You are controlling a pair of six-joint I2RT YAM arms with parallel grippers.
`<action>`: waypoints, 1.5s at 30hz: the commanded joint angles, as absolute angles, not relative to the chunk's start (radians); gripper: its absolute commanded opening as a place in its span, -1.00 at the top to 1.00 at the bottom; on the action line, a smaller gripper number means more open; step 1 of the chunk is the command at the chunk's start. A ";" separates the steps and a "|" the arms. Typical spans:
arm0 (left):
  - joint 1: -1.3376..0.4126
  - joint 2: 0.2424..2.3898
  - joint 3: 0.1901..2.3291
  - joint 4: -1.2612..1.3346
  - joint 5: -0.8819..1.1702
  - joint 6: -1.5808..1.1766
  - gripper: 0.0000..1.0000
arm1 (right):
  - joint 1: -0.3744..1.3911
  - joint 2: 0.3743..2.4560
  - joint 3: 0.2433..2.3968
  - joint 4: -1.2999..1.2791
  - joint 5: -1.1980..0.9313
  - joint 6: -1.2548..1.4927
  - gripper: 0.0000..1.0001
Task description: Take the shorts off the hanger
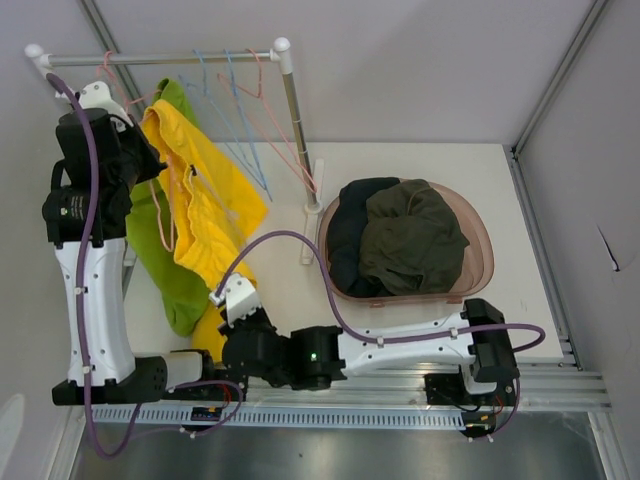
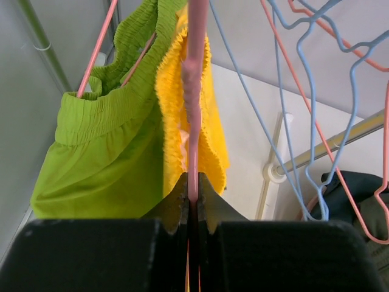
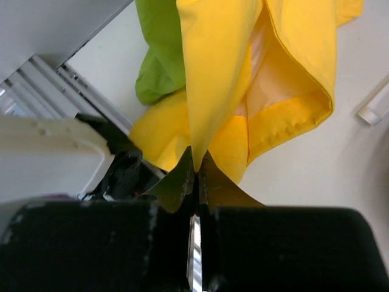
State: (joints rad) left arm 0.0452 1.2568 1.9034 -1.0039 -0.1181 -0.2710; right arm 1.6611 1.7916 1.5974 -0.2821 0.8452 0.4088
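The yellow shorts (image 1: 205, 195) hang on a pink hanger (image 2: 196, 91) at the left of the rail, with the lime green shorts (image 1: 165, 250) beside them on another pink hanger. My left gripper (image 2: 196, 185) is shut on the pink hanger of the yellow shorts (image 2: 182, 103). My right gripper (image 3: 196, 161) is shut on a fold of the yellow shorts (image 3: 231, 67) at their lower end. The black shorts (image 1: 345, 235) and dark olive-grey shorts (image 1: 410, 235) lie in the brown basket (image 1: 485, 250). The orange shorts are out of view.
A white rail (image 1: 160, 57) on a white post (image 1: 295, 120) carries several empty blue and pink hangers (image 1: 245, 120). The lime green shorts also show in the left wrist view (image 2: 103, 152). Aluminium frame rails run along the table's near edge (image 1: 350, 410).
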 commanded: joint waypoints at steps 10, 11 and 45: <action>0.058 0.968 1.685 -0.931 0.032 -0.382 1.00 | 1.312 2.169 2.418 -0.325 0.617 0.183 1.00; 0.057 0.936 1.658 -0.951 0.034 -0.385 1.00 | 1.292 2.204 2.468 -0.353 0.614 0.178 1.00; 0.038 0.753 1.339 -0.880 -0.032 -0.295 1.00 | 1.186 1.331 1.796 0.075 0.908 -0.270 1.00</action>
